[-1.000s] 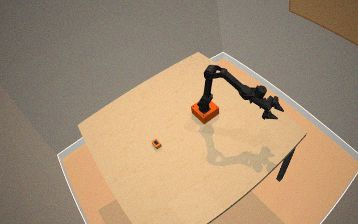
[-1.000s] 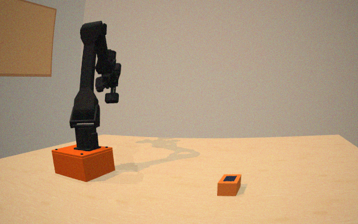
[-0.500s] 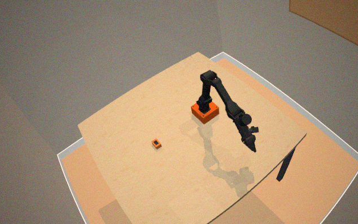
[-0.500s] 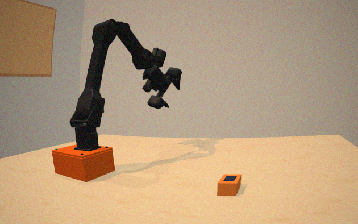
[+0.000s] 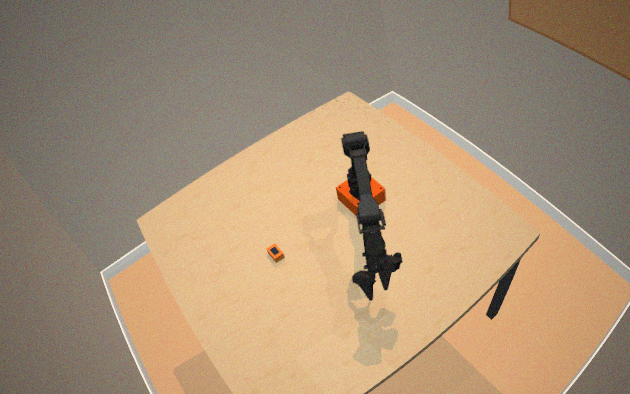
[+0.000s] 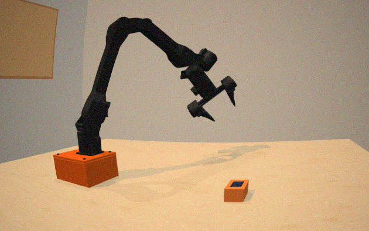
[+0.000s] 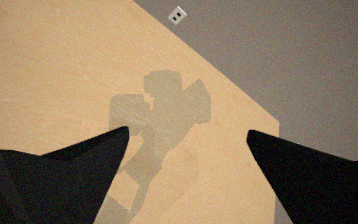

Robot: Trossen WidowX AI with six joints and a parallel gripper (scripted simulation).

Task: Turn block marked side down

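The small orange block (image 5: 278,257) (image 6: 233,195) lies flat on the wooden table (image 5: 235,200) (image 6: 301,182) (image 7: 45,75). Its dark marked patch (image 5: 274,251) (image 6: 237,184) faces up. My gripper (image 5: 378,294) (image 6: 225,114) (image 7: 189,134) is open and empty, high above the table, with its fingers tilted downward. In the top view it is to the right of the block; in the exterior view it is above and slightly left of it. The block does not show in the wrist view.
The arm's orange base (image 5: 347,198) (image 6: 71,168) stands on the table, farther back than the block in the top view. The arm's shadow (image 5: 372,335) (image 6: 234,150) (image 7: 167,110) falls on the table. The table's edge crosses the wrist view at the right.
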